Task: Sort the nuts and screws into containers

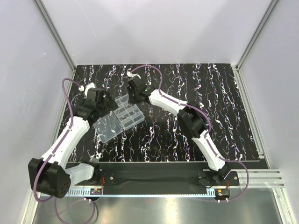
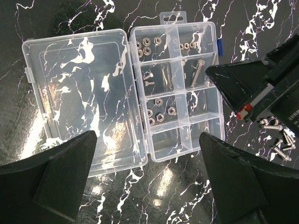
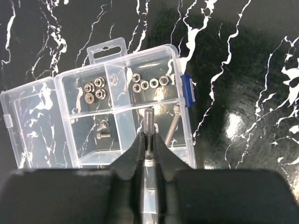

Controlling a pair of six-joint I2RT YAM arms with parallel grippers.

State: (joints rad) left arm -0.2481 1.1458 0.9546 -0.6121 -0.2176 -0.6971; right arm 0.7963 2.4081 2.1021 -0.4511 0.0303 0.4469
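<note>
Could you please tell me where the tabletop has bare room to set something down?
Bare tabletop lies right of the right arm, and in the near strip between the organiser box and the arm bases. Crowded: around the box, under the left gripper and right gripper, and by the loose screws beside it.

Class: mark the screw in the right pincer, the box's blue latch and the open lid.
screw [image 3: 149, 126]: right wrist view, threaded shaft.
latch [image 3: 186, 91]: right wrist view, its middle.
lid [image 2: 77, 98]: left wrist view, flat centre.
</note>
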